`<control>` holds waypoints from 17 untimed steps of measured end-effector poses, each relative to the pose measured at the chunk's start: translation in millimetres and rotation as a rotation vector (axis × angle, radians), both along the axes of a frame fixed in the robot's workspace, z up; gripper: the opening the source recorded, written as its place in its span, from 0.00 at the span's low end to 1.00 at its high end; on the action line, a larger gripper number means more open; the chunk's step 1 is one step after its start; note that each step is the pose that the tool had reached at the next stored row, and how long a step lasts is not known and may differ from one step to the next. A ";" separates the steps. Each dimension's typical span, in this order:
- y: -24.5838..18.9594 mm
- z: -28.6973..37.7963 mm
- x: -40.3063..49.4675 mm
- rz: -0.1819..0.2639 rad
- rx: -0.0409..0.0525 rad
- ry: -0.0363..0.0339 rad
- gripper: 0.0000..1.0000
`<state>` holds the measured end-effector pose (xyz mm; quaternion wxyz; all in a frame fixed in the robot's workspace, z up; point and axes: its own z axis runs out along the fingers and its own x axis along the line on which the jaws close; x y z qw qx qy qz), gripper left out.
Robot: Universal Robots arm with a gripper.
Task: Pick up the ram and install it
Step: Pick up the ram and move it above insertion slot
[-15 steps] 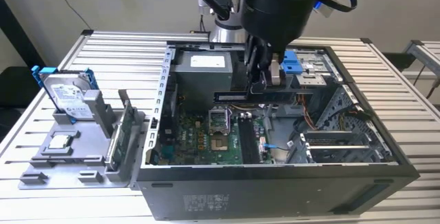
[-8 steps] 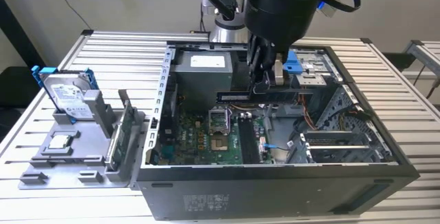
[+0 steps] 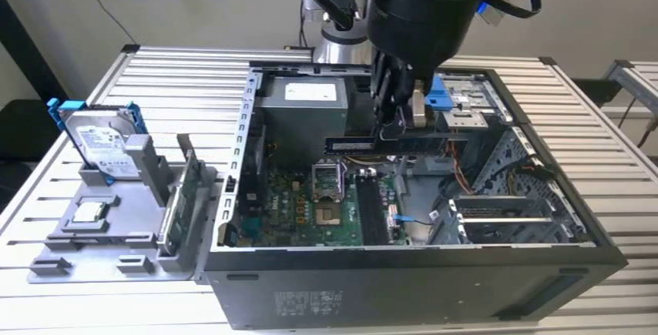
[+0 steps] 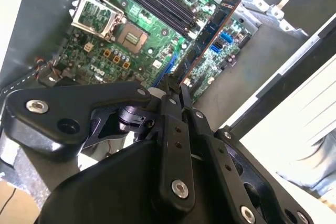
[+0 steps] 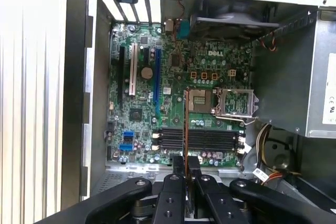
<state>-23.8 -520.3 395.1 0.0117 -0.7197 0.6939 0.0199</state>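
Observation:
The ram (image 3: 355, 145) is a long dark stick held level inside the open computer case (image 3: 411, 273), above the motherboard (image 3: 298, 212). My gripper (image 3: 396, 136) is shut on it near its middle. In the second wrist view the ram (image 4: 210, 35) juts out from the gripper (image 4: 175, 83) over the board. The first wrist view has the ram (image 5: 186, 124) edge-on as a thin line rising from the gripper (image 5: 186, 159). It hangs above the black memory slots (image 5: 202, 139) and crosswise to them. The same memory slots (image 3: 370, 210) lie below and in front of the stick, beside the CPU socket (image 3: 327, 185).
A grey fixture (image 3: 103, 235) to the case's left in the exterior view holds a hard drive in a blue bracket (image 3: 103, 146), a green circuit board on edge (image 3: 187, 196) and a small chip (image 3: 91, 212). The power supply (image 3: 308, 104), drive cage (image 3: 468, 108) and loose cables (image 3: 468, 181) crowd the case.

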 end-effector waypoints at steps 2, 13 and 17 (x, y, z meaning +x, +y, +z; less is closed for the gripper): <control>0.0 0.0 0.3 0.000 -0.0001 0.0000 0.14; 13.7 -0.8 0.6 0.000 0.0000 0.0000 0.14; 25.2 -1.6 0.6 0.000 0.0009 -0.0001 0.14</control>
